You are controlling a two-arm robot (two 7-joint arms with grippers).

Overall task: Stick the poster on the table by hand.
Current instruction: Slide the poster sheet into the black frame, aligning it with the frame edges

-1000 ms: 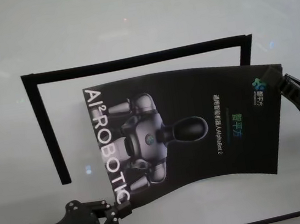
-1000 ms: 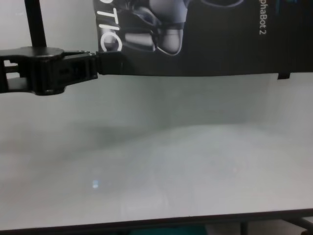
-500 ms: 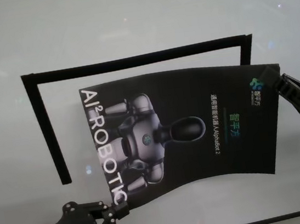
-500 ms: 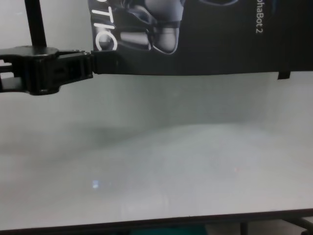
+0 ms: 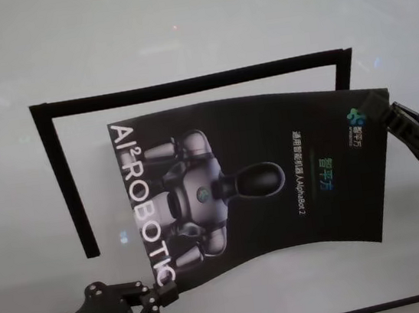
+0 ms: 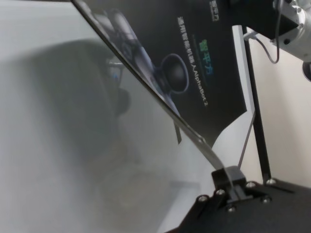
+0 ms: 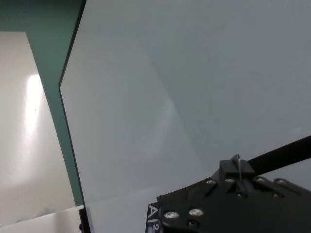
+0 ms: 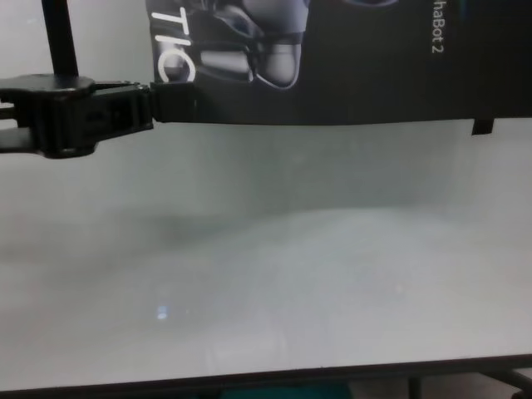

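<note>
Left gripper (image 5: 166,293) and right gripper (image 5: 384,113) pinch opposite corners of the poster (image 5: 259,184), held above the table (image 5: 192,27); the left wrist view reveals its lifted edge

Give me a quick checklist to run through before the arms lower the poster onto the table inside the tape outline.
1. Left gripper shut on the poster at its near left corner: ok.
2. Right gripper shut on the far right corner: ok.
3. Poster flat on the table: not ok; the left wrist view shows it raised, bowed.
4. Poster square with the tape outline: not ok; it sits skewed, spilling past the outline's right end.
5. Adhesive under the poster: cannot tell.
</note>
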